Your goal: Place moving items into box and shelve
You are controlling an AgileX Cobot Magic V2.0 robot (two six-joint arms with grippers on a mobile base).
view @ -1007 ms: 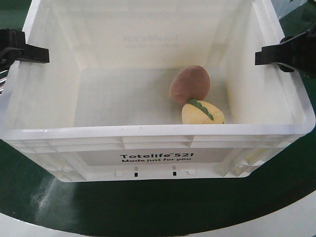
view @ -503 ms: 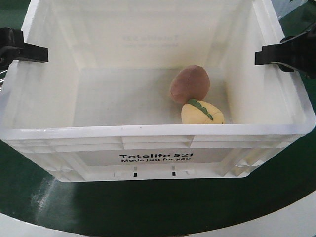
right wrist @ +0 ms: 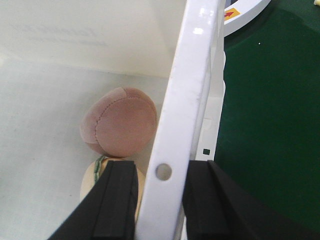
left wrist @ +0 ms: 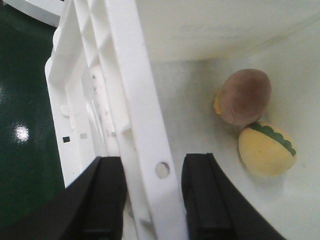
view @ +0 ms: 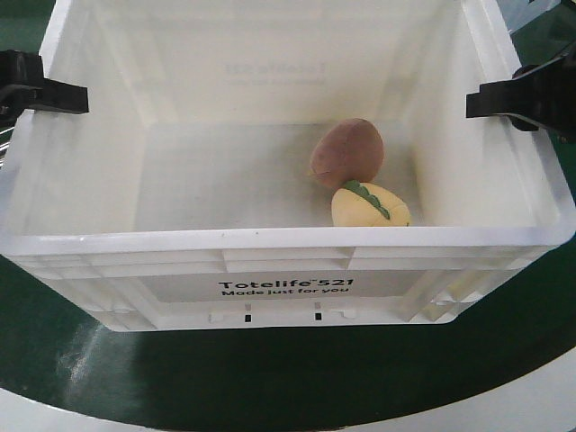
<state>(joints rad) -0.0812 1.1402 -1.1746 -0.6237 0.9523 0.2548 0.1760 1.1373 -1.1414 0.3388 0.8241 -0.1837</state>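
The white box [view: 288, 238], printed "Totelife 521", is held open above a green surface. Both moving items lie on its floor at the right: the reddish-brown plush toy [view: 347, 150] and the pale yellow one with a green leaf strip [view: 369, 206], touching each other. My left gripper [view: 63, 97] straddles the left rim [left wrist: 135, 100], one finger inside and one outside, closed against it [left wrist: 152, 195]. My right gripper [view: 490, 103] clamps the right rim [right wrist: 190, 90] the same way [right wrist: 160, 200]. Both toys also show in the left wrist view [left wrist: 246, 96] [left wrist: 266, 149] and the right wrist view [right wrist: 120, 122] [right wrist: 90, 182].
The dark green tabletop [view: 270, 378] has a white curved edge at the front [view: 504, 414]. A white object with a red arrow label [right wrist: 245, 12] lies beyond the box's right side.
The two toys have shifted very slightly inside the box. The box and both grippers stay almost in the same place.
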